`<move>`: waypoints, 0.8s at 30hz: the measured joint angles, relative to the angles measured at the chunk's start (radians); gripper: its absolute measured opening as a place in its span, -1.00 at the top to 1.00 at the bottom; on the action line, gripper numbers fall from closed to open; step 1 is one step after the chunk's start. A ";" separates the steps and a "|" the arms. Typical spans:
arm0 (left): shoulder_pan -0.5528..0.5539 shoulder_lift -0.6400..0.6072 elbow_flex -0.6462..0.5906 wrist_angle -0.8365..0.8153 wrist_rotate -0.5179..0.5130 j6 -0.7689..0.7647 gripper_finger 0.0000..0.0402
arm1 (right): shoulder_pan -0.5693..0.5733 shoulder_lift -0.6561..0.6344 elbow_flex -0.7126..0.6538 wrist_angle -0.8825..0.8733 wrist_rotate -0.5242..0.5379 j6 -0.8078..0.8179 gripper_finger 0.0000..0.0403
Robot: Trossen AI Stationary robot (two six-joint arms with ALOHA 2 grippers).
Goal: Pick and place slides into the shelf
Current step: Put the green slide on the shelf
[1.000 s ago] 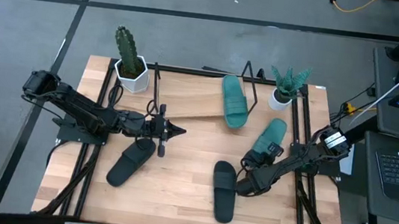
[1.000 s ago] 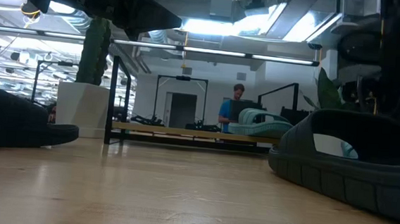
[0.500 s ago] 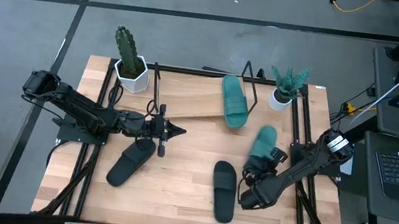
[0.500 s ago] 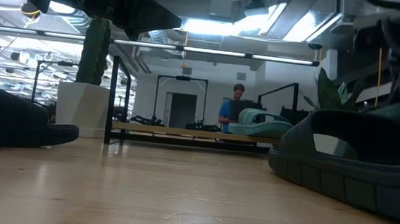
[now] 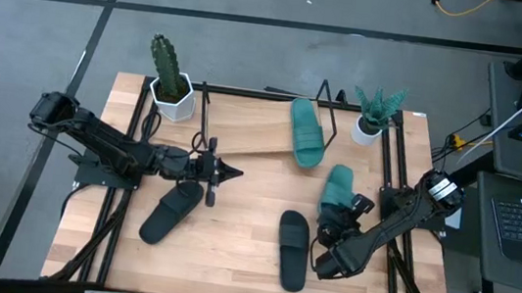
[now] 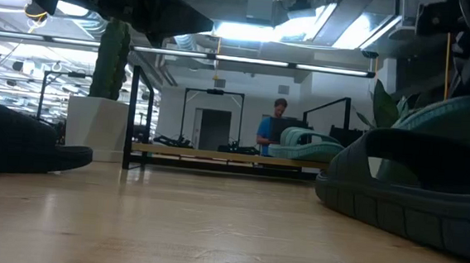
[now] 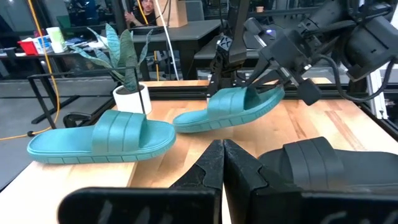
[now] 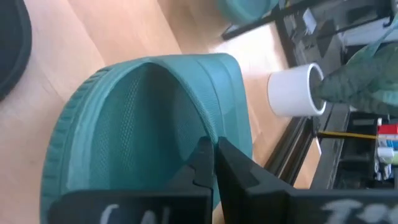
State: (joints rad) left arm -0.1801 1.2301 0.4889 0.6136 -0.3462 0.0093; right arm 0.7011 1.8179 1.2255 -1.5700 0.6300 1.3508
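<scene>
Right pincer point(image 5: 338, 226): closed on the rim of a teal slide point(image 5: 338, 191), held tilted clear of the table point(image 5: 228, 261).
Left pincer point(image 5: 229, 171): closed, empty, waiting beside the shelf point(image 5: 243, 130).
Other slides: one teal slide on the shelf point(image 5: 306, 130); black slides point(image 5: 172, 210) on the table.
Risk: thin edge grip; the rubbery slide could pivot or slip mid-carry.

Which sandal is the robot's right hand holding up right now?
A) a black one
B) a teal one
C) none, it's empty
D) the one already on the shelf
B: the right hand is shut on a teal slide, lifted off the table in the left wrist view, while another teal slide lies on the shelf.
</scene>
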 joint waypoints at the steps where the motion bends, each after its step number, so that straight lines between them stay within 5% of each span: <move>1: -0.004 0.000 0.000 0.000 0.000 0.000 1.00 | 0.003 0.000 0.000 0.000 0.006 -0.001 0.97; 11: -0.018 0.000 0.000 0.000 0.000 0.000 1.00 | 0.055 0.000 0.123 -0.001 0.073 -0.058 0.97; 24: -0.018 0.000 0.000 0.001 0.000 0.000 1.00 | 0.084 0.000 0.220 0.069 0.317 -0.203 0.97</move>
State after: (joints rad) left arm -0.1978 1.2301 0.4889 0.6144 -0.3466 0.0095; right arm 0.7847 1.8179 1.4452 -1.5013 0.9471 1.1478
